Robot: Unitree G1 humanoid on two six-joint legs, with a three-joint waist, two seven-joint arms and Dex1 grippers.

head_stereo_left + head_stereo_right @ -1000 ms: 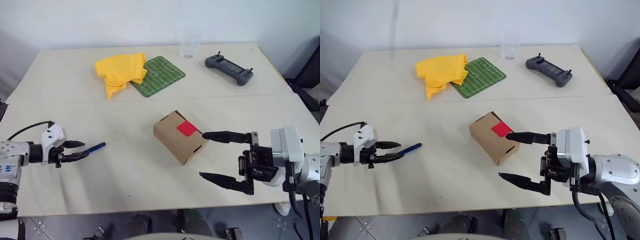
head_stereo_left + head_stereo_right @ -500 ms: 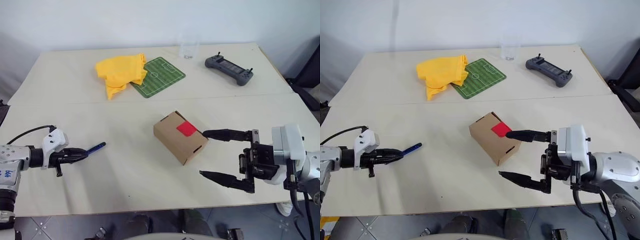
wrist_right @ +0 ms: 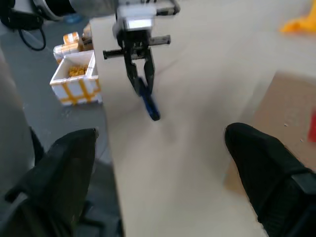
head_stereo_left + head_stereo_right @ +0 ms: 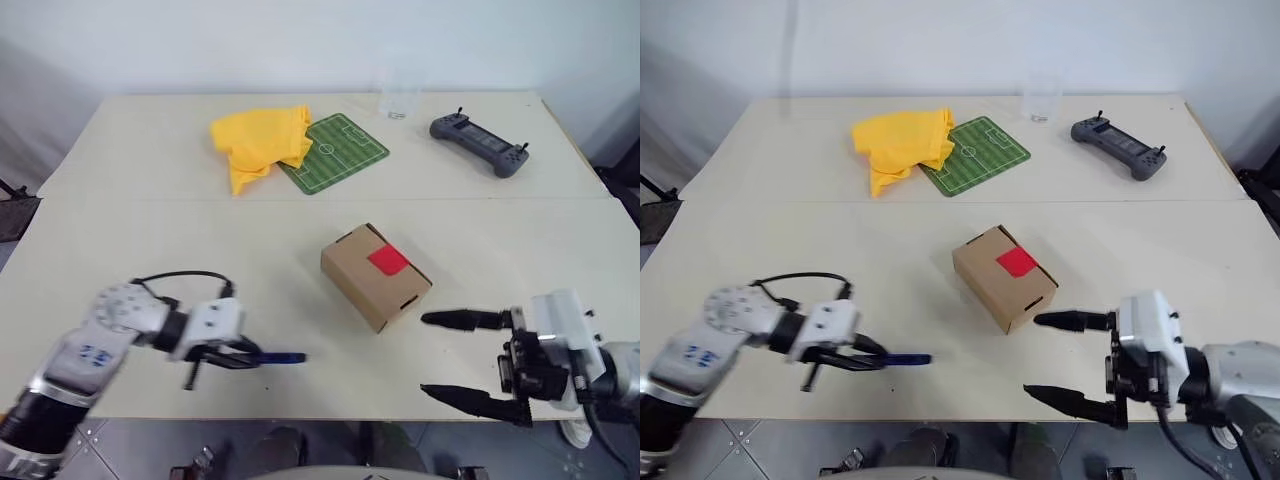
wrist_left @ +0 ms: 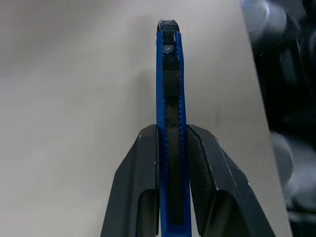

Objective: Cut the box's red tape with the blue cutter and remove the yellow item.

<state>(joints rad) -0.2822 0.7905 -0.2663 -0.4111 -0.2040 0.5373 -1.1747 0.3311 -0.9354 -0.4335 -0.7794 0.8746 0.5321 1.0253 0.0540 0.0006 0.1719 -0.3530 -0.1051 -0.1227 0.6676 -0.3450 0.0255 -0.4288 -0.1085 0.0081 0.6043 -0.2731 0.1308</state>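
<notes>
Pale tabletop is carrying everything, against a plain light wall. At the far side a big yellow cloth is lying partly over a green soccer-field mat; a clear cup and a grey handheld controller are sitting further along that far edge, all well apart from the work.

The box is sitting near mid-table, flaps down, with the red tape showing whole and unbroken on its top face. Nothing of the yellow item is showing; it is presumably sealed inside.

Left gripper is clamping the blue cutter near the table's near edge, its two black fingers pinching the handle from either side while the tip is sticking out past them toward the box. Tool and box are near each other, but a gap of bare table lies between them.

Right gripper is hovering just beside the box's near corner on the robot's right, jaws spread wide and gripping nothing, not touching the cardboard.

Progress, as judged: cutter pickup looks done. Left to do: bringing the blade to the tape, slicing it, lifting the flap, taking the yellow item out. The spread right gripper looks on its way to grip the cutter's free end.
</notes>
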